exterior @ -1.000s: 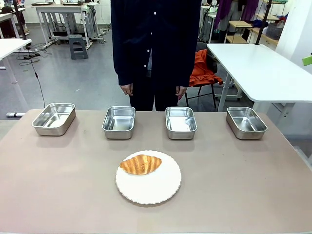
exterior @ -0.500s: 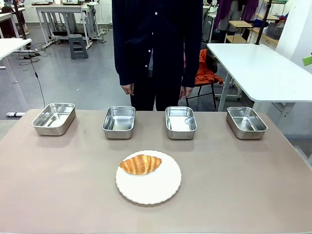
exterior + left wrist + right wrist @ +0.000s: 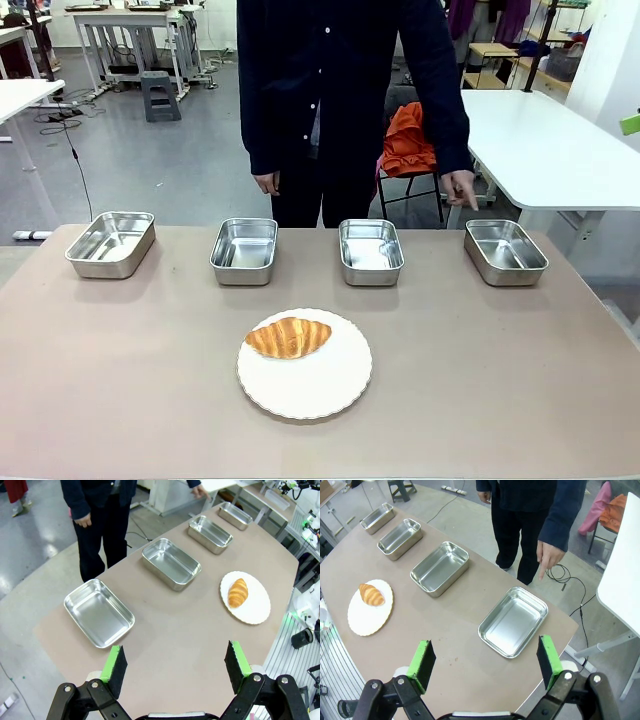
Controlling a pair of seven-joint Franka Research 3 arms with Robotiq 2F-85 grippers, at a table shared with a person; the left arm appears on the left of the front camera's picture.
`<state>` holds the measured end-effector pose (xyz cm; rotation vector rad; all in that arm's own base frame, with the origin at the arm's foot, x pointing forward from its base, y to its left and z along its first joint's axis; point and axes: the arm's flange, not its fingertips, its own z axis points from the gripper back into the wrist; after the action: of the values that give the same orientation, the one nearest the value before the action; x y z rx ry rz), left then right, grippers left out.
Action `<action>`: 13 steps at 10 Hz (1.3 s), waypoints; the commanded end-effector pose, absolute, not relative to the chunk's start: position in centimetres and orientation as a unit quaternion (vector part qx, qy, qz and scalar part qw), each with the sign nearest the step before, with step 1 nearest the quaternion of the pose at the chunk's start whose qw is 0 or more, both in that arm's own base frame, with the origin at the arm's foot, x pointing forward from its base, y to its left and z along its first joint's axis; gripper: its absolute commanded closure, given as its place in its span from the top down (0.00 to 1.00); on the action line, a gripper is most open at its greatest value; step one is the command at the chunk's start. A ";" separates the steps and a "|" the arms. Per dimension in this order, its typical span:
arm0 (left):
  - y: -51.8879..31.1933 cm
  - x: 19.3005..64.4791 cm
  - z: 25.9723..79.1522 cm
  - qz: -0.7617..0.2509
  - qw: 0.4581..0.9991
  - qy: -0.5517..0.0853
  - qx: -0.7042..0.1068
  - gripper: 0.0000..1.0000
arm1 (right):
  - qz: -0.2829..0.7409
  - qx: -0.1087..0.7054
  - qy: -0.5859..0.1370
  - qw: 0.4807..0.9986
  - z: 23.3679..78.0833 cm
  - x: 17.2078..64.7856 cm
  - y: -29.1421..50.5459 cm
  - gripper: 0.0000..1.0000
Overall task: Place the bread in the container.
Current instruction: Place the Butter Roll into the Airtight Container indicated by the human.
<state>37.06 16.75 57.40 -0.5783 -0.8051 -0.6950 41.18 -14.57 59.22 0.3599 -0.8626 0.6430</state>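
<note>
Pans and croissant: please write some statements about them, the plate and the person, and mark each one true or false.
1. The croissant lies on the plate. True.
2. The rightmost pan holds bread. False: it is empty.
3. The person's hand points down near the rightmost pan. True.
4. The plate stands beyond the pans, on the person's side. False: it stands in front of them, nearer the robot.

A hand (image 3: 460, 187) is pointing down toward the rightmost pan (image 3: 505, 251).
A croissant (image 3: 288, 337) is lying on a white plate (image 3: 305, 385) on the tabletop (image 3: 120, 380), well apart from that pan.
</note>
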 end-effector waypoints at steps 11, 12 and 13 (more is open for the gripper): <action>16.9 36.9 57.4 -0.333 0.819 -0.381 -0.271 1.00 | 0.307 0.171 -0.411 0.841 59.3 41.2 -14.6 1.00; 16.9 36.9 57.4 -0.333 0.819 -0.381 -0.271 1.00 | 0.307 0.171 -0.411 0.841 59.3 41.2 -14.6 1.00; 16.9 36.9 57.4 -0.333 0.819 -0.381 -0.271 1.00 | 0.307 0.171 -0.411 0.841 59.3 41.2 -14.6 1.00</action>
<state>37.06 16.75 57.40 -0.5783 -0.8051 -0.6950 41.18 -14.57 59.22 0.3599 -0.8626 0.6430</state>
